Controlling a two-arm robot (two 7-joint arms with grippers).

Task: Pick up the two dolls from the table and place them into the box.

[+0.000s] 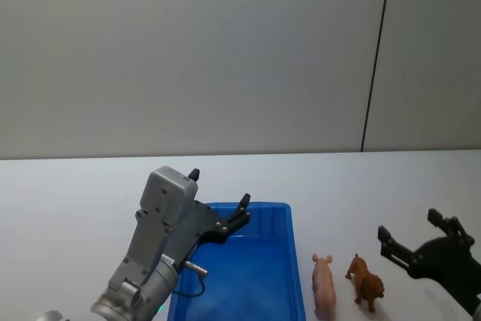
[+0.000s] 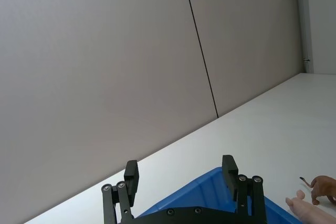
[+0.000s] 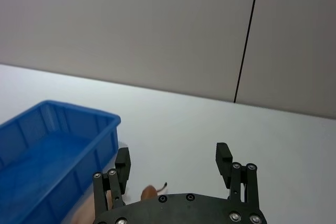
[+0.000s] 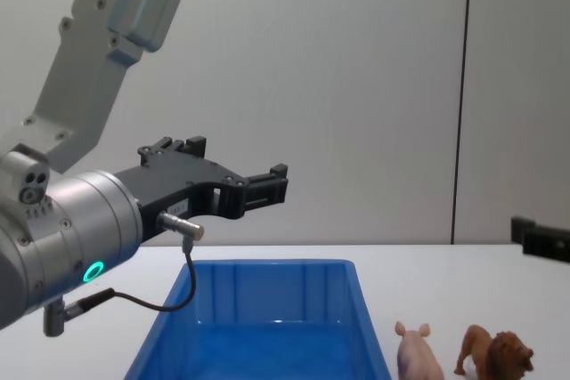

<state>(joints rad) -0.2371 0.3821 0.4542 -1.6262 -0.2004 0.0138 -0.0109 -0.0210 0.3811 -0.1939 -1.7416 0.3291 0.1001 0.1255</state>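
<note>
Head view puts both dolls on the table point(image 1: 75, 201) just right of the box point(image 1: 270, 205). The pig point(image 1: 325, 285) is beside the blue wall and the lion point(image 1: 366, 282) is just beyond it, so the lion lies between the pig and the right gripper point(image 1: 410, 225). That gripper is clearly the nearer one. Its jaws are spread and empty, and they sit to the right of the lion and a little farther from the robot, so the lion lies back and to the left of them. The pig's long axis runs straight away from the robot, snout at the far end. The lion stands slightly skewed, with its mane toward the robot and its tail toward the far side. The left gripper point(image 1: 219, 189) hangs over the box's far left corner with jaws also spread and holding nothing. The box looks empty, so I judge neither doll has been placed. The chest view adds height: both dolls stand upright on their feet, and the right gripper rides well above them, so a descent seems needed. The right wrist view shows the lion's tail peeking out between its fingers point(image 3: 223, 157).
</note>
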